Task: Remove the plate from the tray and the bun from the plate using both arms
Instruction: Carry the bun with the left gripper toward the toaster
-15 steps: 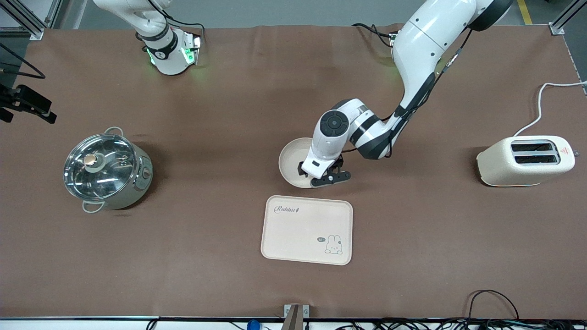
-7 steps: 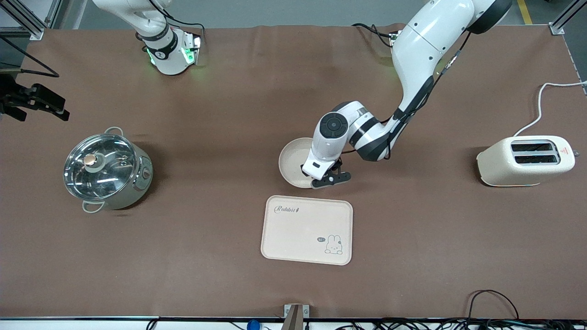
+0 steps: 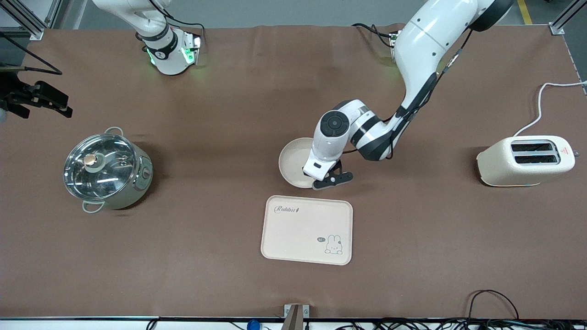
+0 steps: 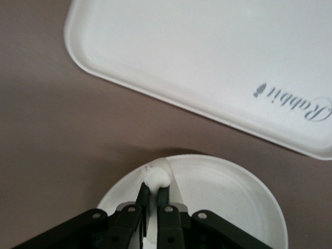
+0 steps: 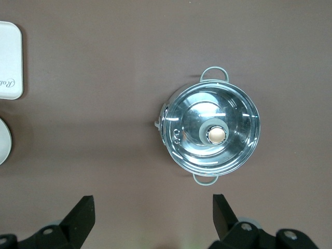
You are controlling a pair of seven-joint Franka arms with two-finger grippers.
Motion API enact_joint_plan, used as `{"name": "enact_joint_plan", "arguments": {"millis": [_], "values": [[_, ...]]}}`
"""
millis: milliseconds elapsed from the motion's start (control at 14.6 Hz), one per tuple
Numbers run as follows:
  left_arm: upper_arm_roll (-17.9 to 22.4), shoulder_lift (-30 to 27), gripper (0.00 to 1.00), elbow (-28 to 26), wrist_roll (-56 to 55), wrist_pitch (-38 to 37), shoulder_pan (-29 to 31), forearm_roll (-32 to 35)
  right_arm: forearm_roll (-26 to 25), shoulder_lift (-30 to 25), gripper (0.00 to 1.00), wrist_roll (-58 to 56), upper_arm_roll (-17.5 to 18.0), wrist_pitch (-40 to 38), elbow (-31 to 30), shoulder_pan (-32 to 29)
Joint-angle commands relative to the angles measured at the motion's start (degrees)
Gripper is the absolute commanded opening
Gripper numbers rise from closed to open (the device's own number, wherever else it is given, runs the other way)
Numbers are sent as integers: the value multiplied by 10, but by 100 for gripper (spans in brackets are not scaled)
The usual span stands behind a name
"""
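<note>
Here, left tool [image 4: 153, 201] pinching bun over round plate [image 4: 228, 192]

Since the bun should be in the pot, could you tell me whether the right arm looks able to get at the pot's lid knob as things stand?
Probably yes: the right gripper hangs open high over the pot, and nothing covers the lid knob.

Round cream plate [image 3: 293, 161] lies just farther from the camera than the tray; the bun over it is pinched by the left pincer [image 4: 153, 193]

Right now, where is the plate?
Front view: the plate is mid-table, just farther from the camera than the tray, the bun over it pinched by the left gripper.
</note>
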Motion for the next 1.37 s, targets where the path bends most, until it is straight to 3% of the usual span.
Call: {"name": "enact_joint_plan", "arguments": {"millis": [0,274,411,549,617,686,754,823,1166,1303], "values": [[-24,-89,0,-12,77,-84,61,-7,-9,-6,100,5,2,-8,3,2],[-83,-86,1,-32,310,-91,238,-39,-9,-6,100,6,2,-8,2,3],[-85,-67,3,-38,381,-86,285,-40,-9,-6,100,5,1,-8,2,2],[-84,-30,10,-35,387,-85,301,-40,-9,-4,100,6,1,-7,2,3],[-84,-8,23,-33,391,-79,308,-39,-8,-4,100,6,1,-7,1,3],[-83,5,43,-32,394,-71,317,-34,-7,-4,100,6,1,-7,1,3],[-83,12,81,-32,395,-62,323,-31,3,-4,100,6,0,-8,1,2],[-83,10,100,-32,395,-56,324,-32,10,-5,100,6,0,-8,1,1],[-85,-33,100,-12,405,-68,325,-32,11,-4,100,5,-1,-7,1,1],[-88,-75,100,8,405,-113,325,-39,11,-4,100,5,-1,-8,1,-1]]}}
